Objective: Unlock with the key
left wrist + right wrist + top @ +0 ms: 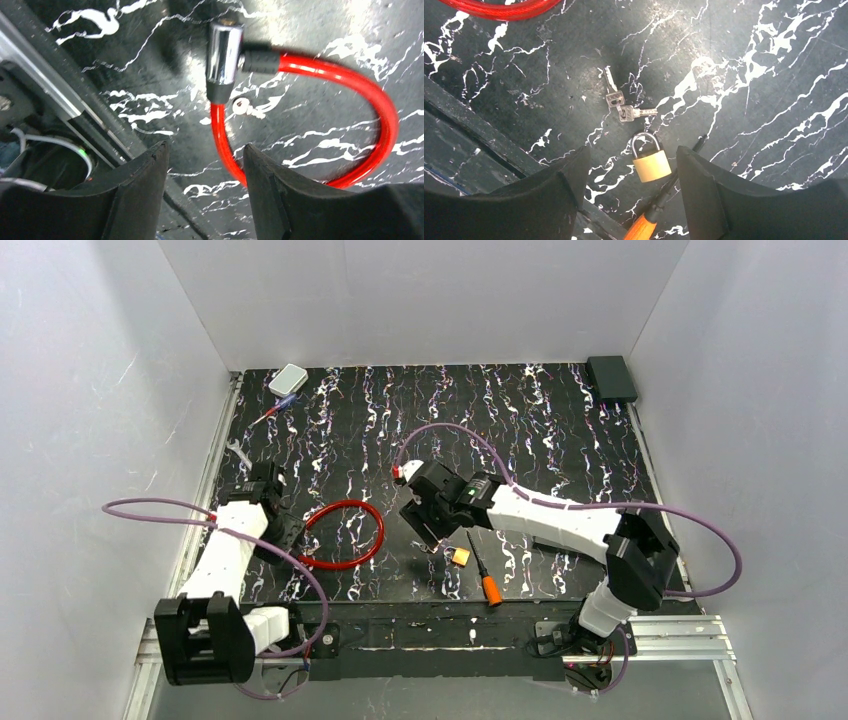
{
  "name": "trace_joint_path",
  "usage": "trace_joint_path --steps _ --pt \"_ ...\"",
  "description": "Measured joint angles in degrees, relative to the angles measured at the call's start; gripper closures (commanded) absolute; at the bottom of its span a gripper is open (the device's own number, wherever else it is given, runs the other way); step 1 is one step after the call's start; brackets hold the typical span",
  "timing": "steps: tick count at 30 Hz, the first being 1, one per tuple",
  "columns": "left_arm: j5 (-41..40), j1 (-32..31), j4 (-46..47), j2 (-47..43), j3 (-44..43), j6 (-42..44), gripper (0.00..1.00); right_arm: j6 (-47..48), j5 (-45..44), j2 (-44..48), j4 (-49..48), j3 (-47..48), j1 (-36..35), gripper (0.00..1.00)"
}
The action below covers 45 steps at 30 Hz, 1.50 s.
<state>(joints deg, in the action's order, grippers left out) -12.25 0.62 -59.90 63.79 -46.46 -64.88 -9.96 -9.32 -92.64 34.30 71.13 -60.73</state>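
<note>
A bunch of two small silvery keys (620, 106) lies flat on the black marbled table. Just below it lies a small brass padlock (651, 163) (460, 557) with its shackle shut. My right gripper (633, 150) (430, 525) hangs open above the padlock, with nothing between its fingers. A red cable lock (350, 85) (342, 535) with a chrome barrel (225, 54) lies further left. A single small silvery key (245, 106) rests beside that barrel. My left gripper (205, 146) (288, 537) hovers open over the near end of the cable, holding nothing.
An orange-handled screwdriver (644, 227) (487, 585) lies right beside the padlock. The table's near edge rail (60, 95) runs close to the left gripper. A white box (288, 378) and a pen (272, 410) sit at the back left. A black box (610, 378) sits at the back right.
</note>
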Motion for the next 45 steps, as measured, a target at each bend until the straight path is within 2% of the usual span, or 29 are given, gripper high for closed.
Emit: trace_joint_path --steps 13,16,22,23,28,29,37,45 --pt "-0.7 2.1 15.6 11.4 2.8 5.8 0.5 -0.7 -2.7 4.7 5.1 -2.7 0.0 0.28" --pt "-1.3 2.1 16.5 14.0 2.8 6.4 0.54 -0.7 -2.8 5.6 5.7 -2.7 0.0 0.28" --pt "-2.0 2.2 16.2 19.5 1.6 6.1 0.54 -1.3 -3.2 6.0 6.3 -2.7 0.0 0.28" --pt "-2.0 2.2 15.9 20.0 1.2 6.2 0.56 -1.5 -3.2 6.0 6.4 -2.7 0.0 0.28" --pt "-2.2 2.3 15.5 21.2 0.4 7.0 0.98 -1.9 -3.2 6.1 6.4 -2.8 0.0 0.28" --pt "-2.3 2.2 15.6 21.2 0.4 7.3 1.0 -1.9 -3.2 6.1 6.3 -3.0 0.0 0.28" --pt "-5.8 2.3 14.5 19.5 -0.7 10.4 1.0 -1.6 -3.2 6.1 6.8 -3.2 0.0 0.28" --pt "-12.1 1.7 13.4 15.1 -15.9 20.6 1.0 0.3 -4.3 5.8 7.6 1.9 0.0 0.28"
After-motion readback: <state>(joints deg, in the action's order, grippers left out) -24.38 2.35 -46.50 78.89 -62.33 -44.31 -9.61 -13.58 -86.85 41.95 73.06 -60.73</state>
